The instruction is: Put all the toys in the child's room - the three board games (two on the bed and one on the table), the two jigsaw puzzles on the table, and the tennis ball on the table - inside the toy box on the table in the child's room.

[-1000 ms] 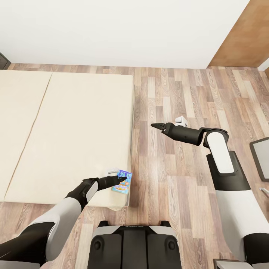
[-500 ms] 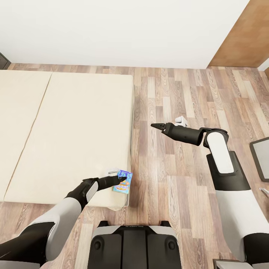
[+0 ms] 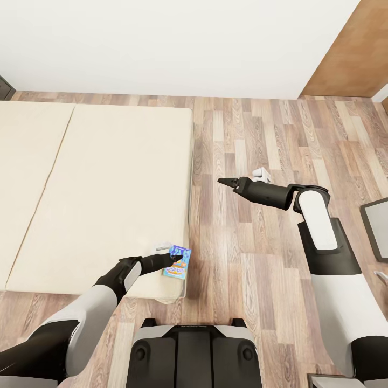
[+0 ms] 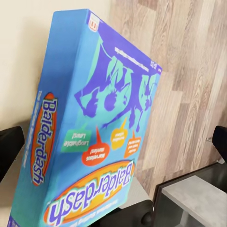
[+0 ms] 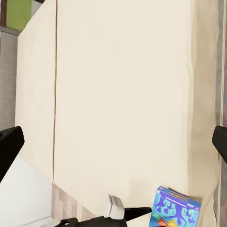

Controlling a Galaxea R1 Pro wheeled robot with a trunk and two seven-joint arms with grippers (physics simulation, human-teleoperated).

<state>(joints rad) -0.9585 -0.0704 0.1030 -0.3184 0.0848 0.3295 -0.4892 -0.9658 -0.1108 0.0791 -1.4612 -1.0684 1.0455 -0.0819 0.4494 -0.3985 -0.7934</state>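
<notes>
The game (image 3: 177,262) sits at the bed (image 3: 102,188) corner with our left gripper (image 3: 173,262) open around it, unclamped, so we judge a careless nudge could tip it onto the floor (image 3: 253,258).

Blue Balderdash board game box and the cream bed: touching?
Touching. In the head view the blue Balderdash board game box lies on the cream bed at its corner.
</notes>
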